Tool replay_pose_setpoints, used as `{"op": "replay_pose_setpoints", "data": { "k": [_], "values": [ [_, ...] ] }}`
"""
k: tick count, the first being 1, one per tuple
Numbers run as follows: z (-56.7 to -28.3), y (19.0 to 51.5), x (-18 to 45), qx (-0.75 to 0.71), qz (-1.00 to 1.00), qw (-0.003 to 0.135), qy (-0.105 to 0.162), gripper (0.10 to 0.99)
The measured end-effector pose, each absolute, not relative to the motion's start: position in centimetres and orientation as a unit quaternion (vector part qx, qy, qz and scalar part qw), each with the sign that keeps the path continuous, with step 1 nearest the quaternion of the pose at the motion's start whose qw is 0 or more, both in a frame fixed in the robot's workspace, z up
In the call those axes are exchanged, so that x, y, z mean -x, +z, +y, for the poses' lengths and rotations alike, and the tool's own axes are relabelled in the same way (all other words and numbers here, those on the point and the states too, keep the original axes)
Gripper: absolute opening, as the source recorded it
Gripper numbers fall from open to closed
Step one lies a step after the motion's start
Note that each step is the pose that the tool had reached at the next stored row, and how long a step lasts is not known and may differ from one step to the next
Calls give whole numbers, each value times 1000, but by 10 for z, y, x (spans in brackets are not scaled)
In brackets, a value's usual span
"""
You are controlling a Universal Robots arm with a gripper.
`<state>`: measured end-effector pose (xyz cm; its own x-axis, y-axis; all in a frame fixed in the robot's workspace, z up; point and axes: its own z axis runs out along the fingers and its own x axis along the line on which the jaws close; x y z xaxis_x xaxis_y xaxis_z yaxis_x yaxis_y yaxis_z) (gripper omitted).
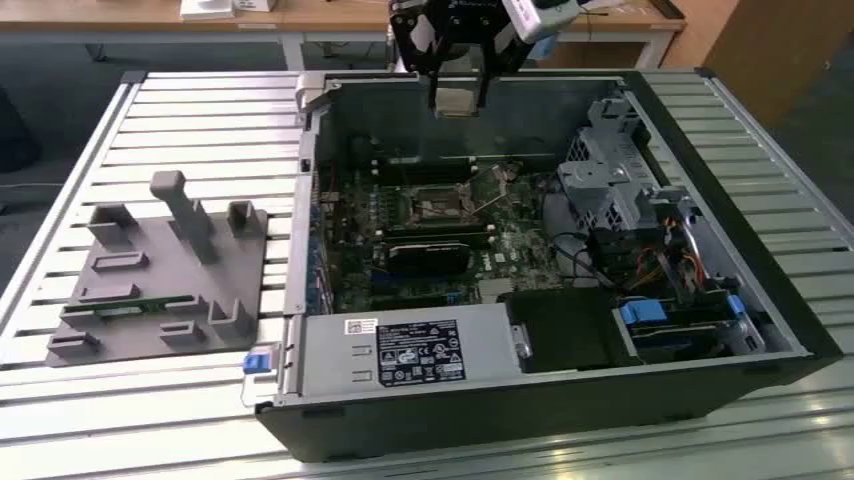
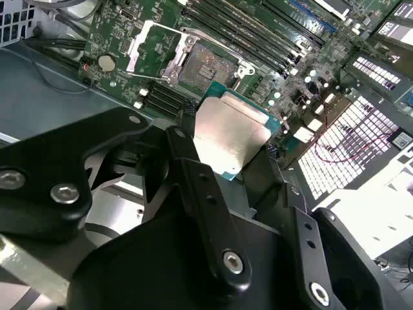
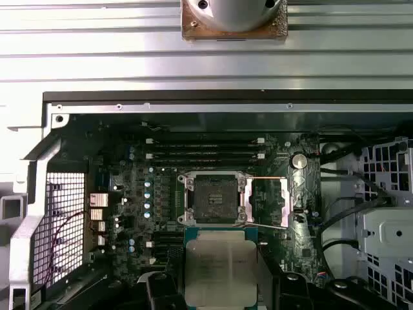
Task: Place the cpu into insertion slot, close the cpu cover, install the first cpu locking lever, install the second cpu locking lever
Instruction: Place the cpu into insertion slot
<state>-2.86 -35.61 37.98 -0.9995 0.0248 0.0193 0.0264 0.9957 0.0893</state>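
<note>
End effector (image 1: pixel 454 88) is clamped on the cpu (image 1: pixel 455 102), fingers (image 2: pixel 187 152) pinching two opposite edges, pale metal top visible in both wrist views. Chip is up in the air near the far wall of the open PC case (image 1: pixel 561 100), well clear of the board, not seated. Insertion slot (image 1: pixel 438 205) sits mid-board, bare, dark centre exposed. The cpu cover (image 3: pixel 270 201) is flipped open, lying just beside the slot on the drive cage side. Space straight above the slot is open. Tight neighbours: memory slots (image 3: pixel 206 148) just beside the slot on the far-wall side, graphics card (image 1: pixel 427 255) on the opposite side, drive cage (image 1: pixel 607 180) toward the exterior view's right. Arm hangs in from above at the case's far edge, wrist pointing down. Case sits on a slatted worktop (image 1: pixel 200 110). A grey fixture plate (image 1: pixel 160 270) lies at the exterior view's left, apart from the case.
</note>
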Motion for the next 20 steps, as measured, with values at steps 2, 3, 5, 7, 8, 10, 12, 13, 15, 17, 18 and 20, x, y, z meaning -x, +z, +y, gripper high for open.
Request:
{"op": "replay_pose_setpoints", "data": {
  "k": [2, 3, 5, 7, 8, 10, 12, 13, 15, 17, 18, 20],
  "values": [
    [-356, 380, 29, 13, -999, 9, -45, 537],
    [-356, 380, 29, 13, -999, 9, -45, 537],
    [-356, 380, 29, 13, -999, 9, -45, 537],
    [-356, 380, 29, 14, -999, 9, -45, 537],
    [-356, 380, 29, 16, -999, 9, -45, 537],
    [-356, 380, 29, 22, -999, 9, -45, 537],
    [-356, 380, 29, 29, -999, 8, -45, 537],
    [-356, 380, 29, 33, -998, 8, -45, 537],
    [-356, 380, 29, 41, -998, 8, -45, 537],
    [-356, 380, 29, 47, -998, 8, -45, 537],
    [-356, 379, 29, 51, -998, 7, -45, 537],
    [-356, 379, 29, 57, -997, 7, -45, 537]
  ]
}}
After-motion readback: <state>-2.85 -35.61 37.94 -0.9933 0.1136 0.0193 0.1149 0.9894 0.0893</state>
